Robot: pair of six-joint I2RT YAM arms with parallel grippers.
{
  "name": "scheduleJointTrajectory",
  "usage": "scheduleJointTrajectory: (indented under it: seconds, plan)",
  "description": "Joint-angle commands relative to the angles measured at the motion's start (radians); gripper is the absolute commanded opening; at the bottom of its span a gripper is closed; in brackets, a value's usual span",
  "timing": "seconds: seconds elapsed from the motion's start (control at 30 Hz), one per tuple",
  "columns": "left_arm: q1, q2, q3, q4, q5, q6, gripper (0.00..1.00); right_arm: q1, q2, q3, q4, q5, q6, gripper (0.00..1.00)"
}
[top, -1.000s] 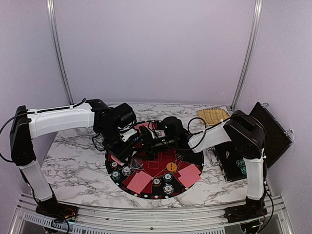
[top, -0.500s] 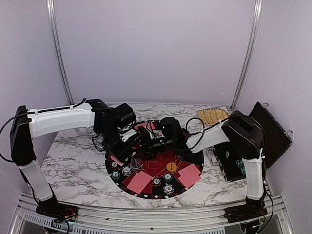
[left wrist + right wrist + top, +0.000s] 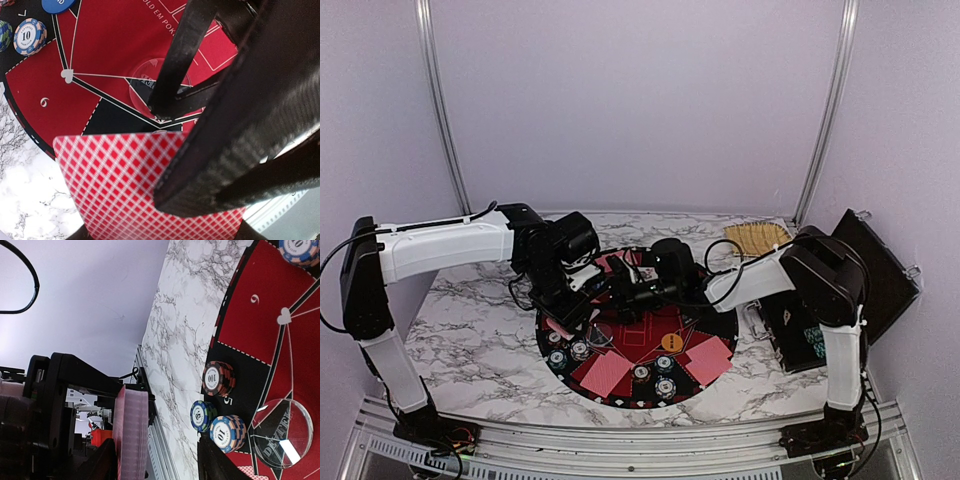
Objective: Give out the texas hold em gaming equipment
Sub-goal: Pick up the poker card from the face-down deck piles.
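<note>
the left gripper (image 3: 150,215) is clenched on a deck of red-backed playing cards (image 3: 115,180), holding it in the air over the round mat (image 3: 110,45). the right gripper (image 3: 157,465) is just beside the deck, jaws apart, grasping nothing. below, chip stacks (image 3: 218,378) and a clear dealer button (image 3: 282,432) lie on the mat.

The mat (image 3: 110,45) was red and black with thin white lines. The deck of cards (image 3: 115,175) had a red back with a white criss-cross pattern. The 100 chip (image 3: 218,378) was black with orange stripes. The 10 chip (image 3: 227,434) was blue and peach. The clear button (image 3: 281,432) was see-through, and the orange button (image 3: 671,341) was bright. The table (image 3: 470,340) was white with grey squiggles.
</note>
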Motion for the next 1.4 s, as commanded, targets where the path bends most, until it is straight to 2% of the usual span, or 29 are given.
scheduleJointTrajectory:
  seconds: [0.0, 0.83, 0.97, 1.17, 1.37]
  plan:
    - [-0.004, -0.03, 0.007, -0.008, 0.002, 0.005, 0.34, -0.013, -0.032, -0.018, -0.045, 0.032, -0.02, 0.54]
    - [0.002, -0.011, 0.01, -0.009, -0.018, -0.002, 0.34, -0.039, -0.135, -0.071, -0.026, 0.041, -0.026, 0.54]
    - [0.008, -0.008, 0.011, -0.009, -0.023, -0.005, 0.34, -0.04, -0.153, -0.087, -0.023, 0.044, -0.022, 0.5]
    - [0.012, -0.006, 0.012, -0.009, -0.019, -0.007, 0.34, -0.037, -0.163, -0.098, -0.012, 0.047, -0.014, 0.37]
    - [0.013, -0.002, 0.013, -0.009, -0.016, -0.008, 0.34, -0.033, -0.157, -0.091, -0.003, 0.044, -0.007, 0.33]
